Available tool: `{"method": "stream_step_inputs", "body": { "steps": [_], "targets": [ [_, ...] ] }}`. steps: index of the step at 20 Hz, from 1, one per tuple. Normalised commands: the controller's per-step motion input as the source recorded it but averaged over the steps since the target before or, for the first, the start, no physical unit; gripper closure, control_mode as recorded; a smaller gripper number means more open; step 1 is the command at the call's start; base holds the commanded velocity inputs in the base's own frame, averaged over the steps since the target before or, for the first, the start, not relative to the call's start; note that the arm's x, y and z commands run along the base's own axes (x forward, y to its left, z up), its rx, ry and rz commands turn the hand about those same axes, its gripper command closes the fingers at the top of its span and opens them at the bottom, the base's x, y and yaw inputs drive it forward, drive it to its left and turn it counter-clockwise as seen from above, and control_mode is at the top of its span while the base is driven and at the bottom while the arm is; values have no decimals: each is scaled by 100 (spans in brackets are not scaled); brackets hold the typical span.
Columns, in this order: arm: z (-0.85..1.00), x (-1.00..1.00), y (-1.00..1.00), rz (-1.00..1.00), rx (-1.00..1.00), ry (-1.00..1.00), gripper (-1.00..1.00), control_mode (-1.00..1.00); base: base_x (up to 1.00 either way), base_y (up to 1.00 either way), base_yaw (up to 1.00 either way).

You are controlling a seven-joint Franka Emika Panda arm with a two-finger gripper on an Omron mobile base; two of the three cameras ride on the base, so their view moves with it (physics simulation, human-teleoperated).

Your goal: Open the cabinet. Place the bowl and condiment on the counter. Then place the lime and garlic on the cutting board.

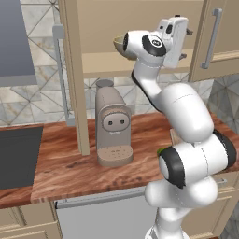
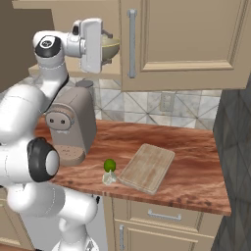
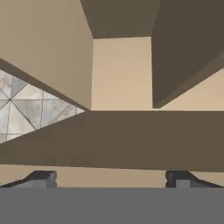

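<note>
The wide-open two-finger gripper [image 3: 111, 178], holding nothing, should go slowly up to the round olive-beige bowl [image 2: 110, 47] on the shelf of the open beige wall cabinet [image 1: 140, 28], then squeeze its rim.

Beige panelled cabinet [image 2: 186, 39] with grey bar handles; olive-beige bowl [image 2: 109, 47] inside; reddish-brown wood-grain counter [image 2: 196, 166]; light tan cutting board [image 2: 147, 167] near front edge; bright green lime [image 2: 110, 165]; whitish garlic [image 2: 109, 178]; taupe coffee machine [image 1: 112, 126]; grey triangle-patterned backsplash tiles [image 2: 142, 105]
</note>
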Motion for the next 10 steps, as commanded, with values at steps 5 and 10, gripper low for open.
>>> {"method": "stream_step_inputs", "body": {
  "steps": [5,10],
  "targets": [
    [0,24,-1,-4,0,8,-100,-100,0,0,0],
    [0,17,-2,-5,0,7,-100,-100,0,0,0]
  ]
}}
